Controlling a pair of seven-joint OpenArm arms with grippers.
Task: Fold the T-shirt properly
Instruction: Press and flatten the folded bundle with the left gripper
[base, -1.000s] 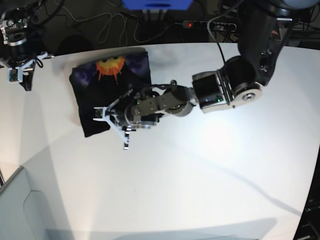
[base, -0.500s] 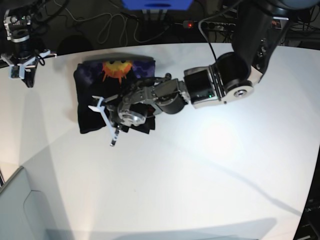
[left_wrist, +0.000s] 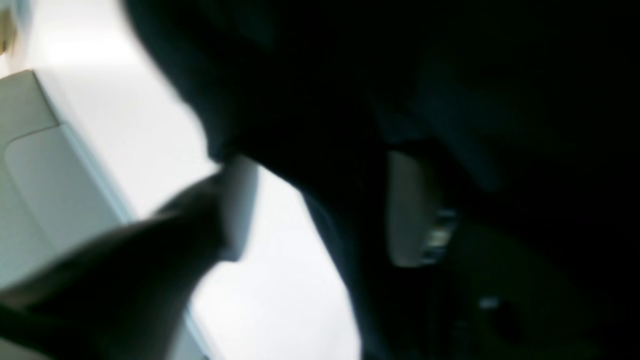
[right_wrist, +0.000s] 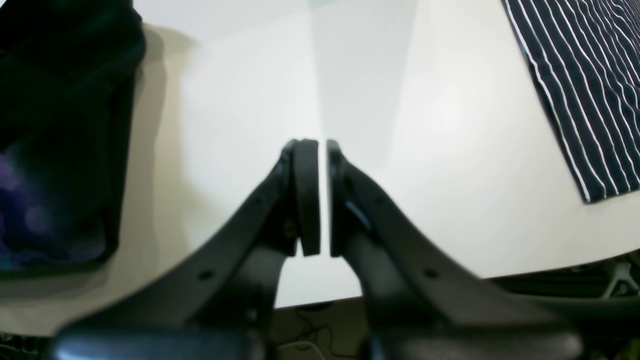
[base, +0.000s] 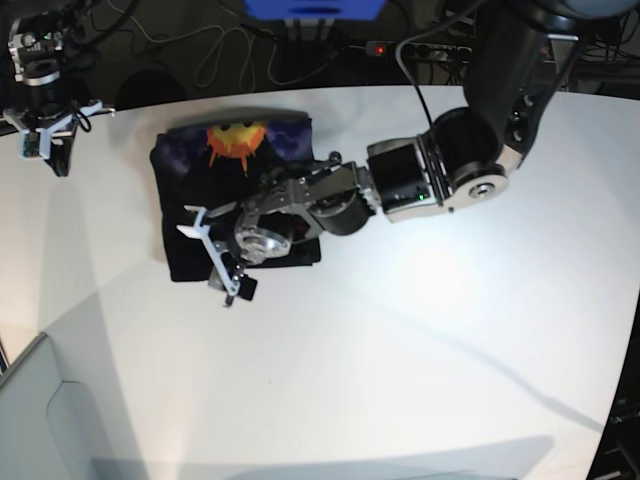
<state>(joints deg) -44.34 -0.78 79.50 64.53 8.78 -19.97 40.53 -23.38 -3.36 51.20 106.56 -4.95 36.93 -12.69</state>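
T-shirt (base: 235, 195) first: we see it folded into a compact black rectangle, upper left of centre in the base view, on the white table (base: 420, 350). Orange-yellow sun print faces up near its top edge w/ purple haze around it; lower part is plain black. Edges look fairly square, bottom hem a bit lumpy where the claw sits.

Left gripper (base: 215, 255) is at about the middle of the shirt's lower edge. Its white fingers stand apart: one over the black cloth, the other past the hem over bare table, w/ a small dark pad at the tip. We see no cloth pinched between them. Left wrist view is badly blurred; we make out only dark cloth filling most of the frame, one finger (left_wrist: 235, 210) at lower left with bright table behind it, and the other near the centre. The arm runs from the claw toward the right of the frame, lying low across the shirt's lower right part, then bends up at a bulky black elbow near the top right.

Right gripper (right_wrist: 316, 197) is pressed together, pads nearly touching, nothing between them. In the base view it hangs over the table's far upper left edge, well apart from the shirt. Its wrist view shows shirt cloth at the left edge and a striped cloth (right_wrist: 580, 85) at the upper right.
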